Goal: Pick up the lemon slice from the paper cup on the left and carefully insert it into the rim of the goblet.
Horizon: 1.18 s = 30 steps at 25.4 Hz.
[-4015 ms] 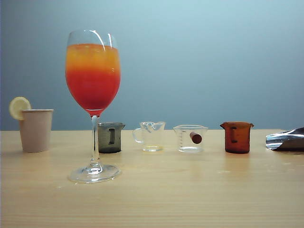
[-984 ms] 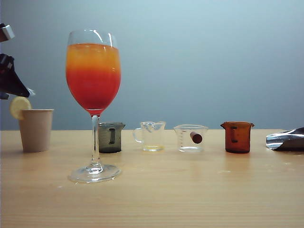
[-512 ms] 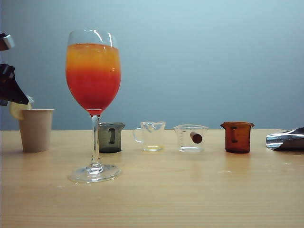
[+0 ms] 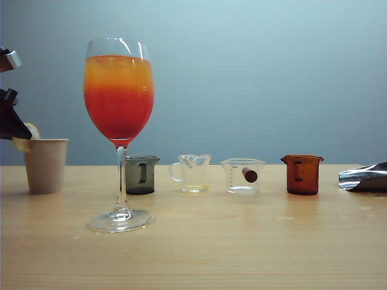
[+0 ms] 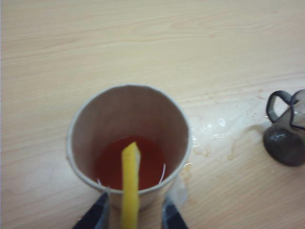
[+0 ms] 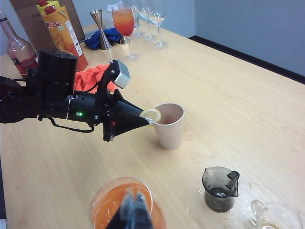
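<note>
Even, soft indoor light, faint shadows on table [image 4: 242,241], right pincer [image 6: 133,207] blurred near lens

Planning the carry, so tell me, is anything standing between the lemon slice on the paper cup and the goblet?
Nothing visible does. The left hand is at the lemon slice on the paper cup; only bare table separates cup from goblet.

We can read only one piece of text. In the right wrist view, a yellow and orange juice carton [image 6: 61,28] stands at the far end of the table [image 6: 228,105], and its front carries a brand name in white letters that looks like "Malee". The clear measuring cup [image 4: 242,176] in the exterior view shows faint graduation lines, too small to read.
</note>
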### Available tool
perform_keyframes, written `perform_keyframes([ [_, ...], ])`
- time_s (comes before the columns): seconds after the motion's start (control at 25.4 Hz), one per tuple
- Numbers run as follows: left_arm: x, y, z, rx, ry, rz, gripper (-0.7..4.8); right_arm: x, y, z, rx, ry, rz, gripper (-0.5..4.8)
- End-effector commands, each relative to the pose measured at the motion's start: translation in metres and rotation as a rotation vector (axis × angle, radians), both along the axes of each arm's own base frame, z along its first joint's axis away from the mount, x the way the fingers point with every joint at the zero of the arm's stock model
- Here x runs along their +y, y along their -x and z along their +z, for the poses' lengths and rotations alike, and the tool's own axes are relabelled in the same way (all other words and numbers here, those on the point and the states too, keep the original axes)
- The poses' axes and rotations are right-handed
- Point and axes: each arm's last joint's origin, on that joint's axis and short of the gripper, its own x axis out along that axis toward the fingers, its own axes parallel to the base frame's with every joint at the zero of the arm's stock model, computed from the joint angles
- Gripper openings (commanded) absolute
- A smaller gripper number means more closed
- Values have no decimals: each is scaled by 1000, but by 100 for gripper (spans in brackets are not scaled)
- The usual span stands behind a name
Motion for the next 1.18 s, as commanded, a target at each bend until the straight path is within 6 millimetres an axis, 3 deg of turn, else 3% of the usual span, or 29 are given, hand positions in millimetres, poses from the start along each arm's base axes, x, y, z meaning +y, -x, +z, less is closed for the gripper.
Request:
perform_keyframes([
  [0.04,0,-2,3,-26,3,-15,134,-2,-1,4,-27,-12,-6,-2],
  [0.24,0,-3,6,-64,-6,-9,98,-4,-3,3,-25,-11,-19,-2],
  [0.28,0,-3,6,-64,-6,-10,30,-4,-3,3,-25,-11,-19,-2],
  [0.31,0,-3,6,-64,-5,-10,-5,-4,-3,3,-25,-11,-20,-2],
  [0.51,0,-4,8,-82,-4,-18,-6,-4,-3,3,-38,-3,-17,-2],
  [0.75,-3,0,25,-158,81,-85,-6,-5,-3,4,-37,-7,-16,-2],
  [0.98,-9,19,54,-213,151,-156,-6,-9,2,7,-31,-7,-8,-2],
  [1.18,-19,51,79,-203,247,-353,-6,-14,8,1,40,55,-6,-2],
])
